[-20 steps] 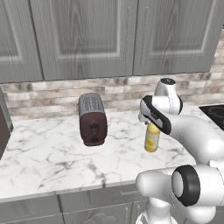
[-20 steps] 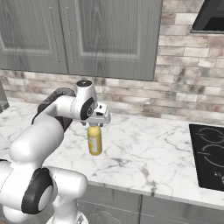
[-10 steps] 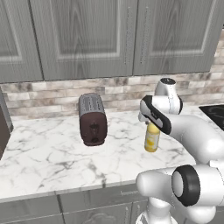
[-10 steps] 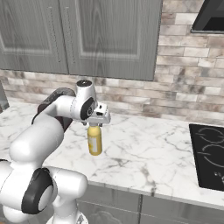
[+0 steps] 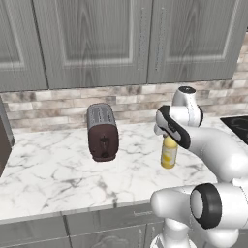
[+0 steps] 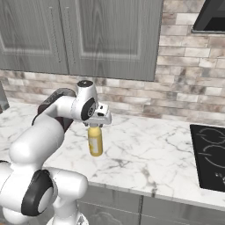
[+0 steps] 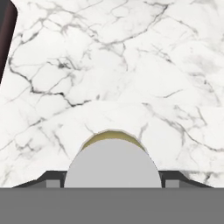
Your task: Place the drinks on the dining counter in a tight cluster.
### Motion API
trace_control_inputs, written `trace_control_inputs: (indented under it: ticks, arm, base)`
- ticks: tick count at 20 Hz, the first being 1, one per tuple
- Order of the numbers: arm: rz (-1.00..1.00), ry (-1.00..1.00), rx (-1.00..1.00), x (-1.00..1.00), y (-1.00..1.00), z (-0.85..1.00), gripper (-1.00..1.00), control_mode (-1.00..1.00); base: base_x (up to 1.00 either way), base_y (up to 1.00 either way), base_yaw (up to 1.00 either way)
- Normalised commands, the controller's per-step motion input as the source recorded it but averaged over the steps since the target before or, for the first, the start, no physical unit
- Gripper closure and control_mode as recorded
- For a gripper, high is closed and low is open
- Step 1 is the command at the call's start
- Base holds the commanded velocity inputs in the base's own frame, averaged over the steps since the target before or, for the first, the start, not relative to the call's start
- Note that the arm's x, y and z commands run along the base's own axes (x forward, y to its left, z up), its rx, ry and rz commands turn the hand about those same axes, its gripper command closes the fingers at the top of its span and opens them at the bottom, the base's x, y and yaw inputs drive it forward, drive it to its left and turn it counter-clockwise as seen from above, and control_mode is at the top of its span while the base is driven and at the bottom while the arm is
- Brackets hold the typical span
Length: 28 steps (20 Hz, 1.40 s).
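Because the hand (image 6: 98,125) sits right over the pale cap of the juice bottle (image 6: 95,141), its fingers are mostly hidden and I cannot tell whether they pinch the neck. The bottle stands upright on the marble table (image 6: 145,154); a dark toaster (image 5: 101,131) sits well apart at nine o'clock in the left base view.

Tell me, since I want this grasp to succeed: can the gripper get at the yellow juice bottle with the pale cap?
Probably yes: the gripper hangs directly over the yellow juice bottle, jaws straddling its cap, nothing between.
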Motion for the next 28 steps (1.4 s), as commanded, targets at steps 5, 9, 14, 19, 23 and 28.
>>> trace_control_inputs:
  ticks: [5,9,14,19,23,28]
  arm:
    - [0.0,-0.11,0.02,-0.54,-0.06,0.18,1.0,-1.0]
    - [0.0,-0.09,0.06,-0.49,0.0,0.56,1.0,-1.0]
    - [0.0,-0.08,0.06,-0.6,0.0,0.77,1.0,-1.0]
    - [0.0,0.01,0.02,-0.63,0.0,0.88,1.0,-1.0]
    - [0.0,0.18,0.0,-0.53,0.0,0.87,1.0,-1.0]
    - [0.0,0.05,0.0,-0.52,0.05,0.73,1.0,-1.0]
  base:
    - [0.0,0.0,0.0]
    - [0.0,0.0,0.0]
    - [0.0,0.0,0.0]
    - [0.0,0.0,0.0]
    - [0.0,0.0,0.0]
    - [0.0,0.0,0.0]
